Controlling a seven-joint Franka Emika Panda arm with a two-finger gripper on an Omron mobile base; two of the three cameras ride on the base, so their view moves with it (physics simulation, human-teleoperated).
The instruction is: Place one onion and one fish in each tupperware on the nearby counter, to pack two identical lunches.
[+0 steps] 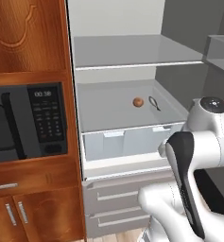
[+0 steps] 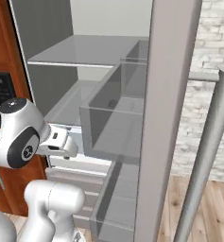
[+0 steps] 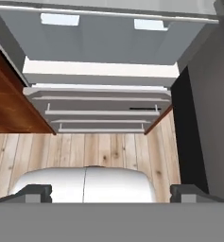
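An orange-brown onion (image 1: 138, 102) lies on the middle shelf (image 1: 104, 111) of the open fridge. Just to its right on the same shelf lies a thin dark grey fish (image 1: 154, 103). My gripper (image 3: 111, 191) is open, its two dark fingertips (image 3: 35, 191) spread wide with nothing between them. It points down at the fridge's lower drawers (image 3: 101, 113) and the wooden floor, well below and in front of the onion and fish. The tupperware and the counter are out of view.
A built-in microwave (image 1: 23, 120) sits in red-brown wooden cabinets left of the fridge. The open fridge door (image 2: 165, 118) with its clear bins stands close on the right. A pale crisper bin (image 1: 127, 142) sits under the shelf, grey drawers (image 1: 118, 198) below.
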